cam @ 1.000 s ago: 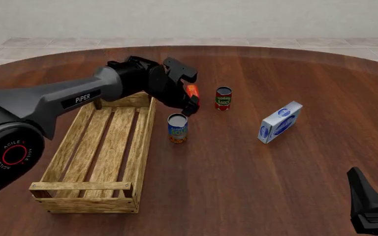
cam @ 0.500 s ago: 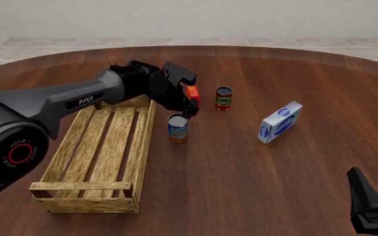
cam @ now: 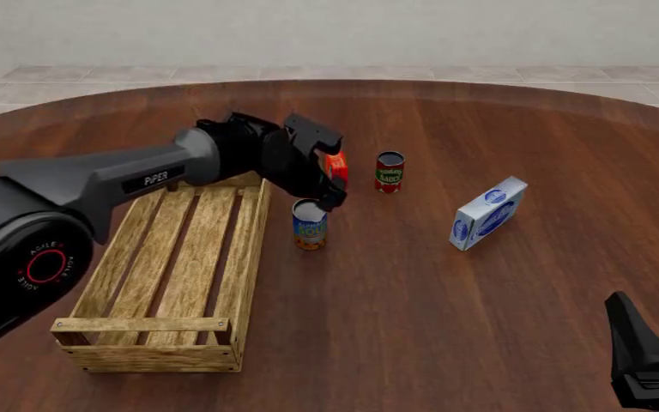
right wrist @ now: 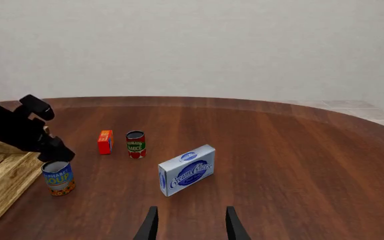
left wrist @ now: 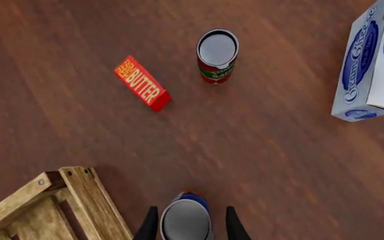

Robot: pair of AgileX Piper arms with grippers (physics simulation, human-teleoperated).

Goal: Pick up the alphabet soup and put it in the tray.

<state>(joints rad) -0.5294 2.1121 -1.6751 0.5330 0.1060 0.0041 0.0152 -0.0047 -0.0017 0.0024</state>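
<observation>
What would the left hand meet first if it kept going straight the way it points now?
Most likely the alphabet soup, whose grey top sits between the left hand's open fingers, directly beneath it.

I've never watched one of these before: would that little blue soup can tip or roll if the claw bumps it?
Probably it could. The alphabet soup stands upright, taller than wide, so a sideways knock from the left gripper might topple it, and on its round side it would likely roll on the smooth table. It looks like rigid metal, so open fingers straddling it should close without crushing.
</observation>
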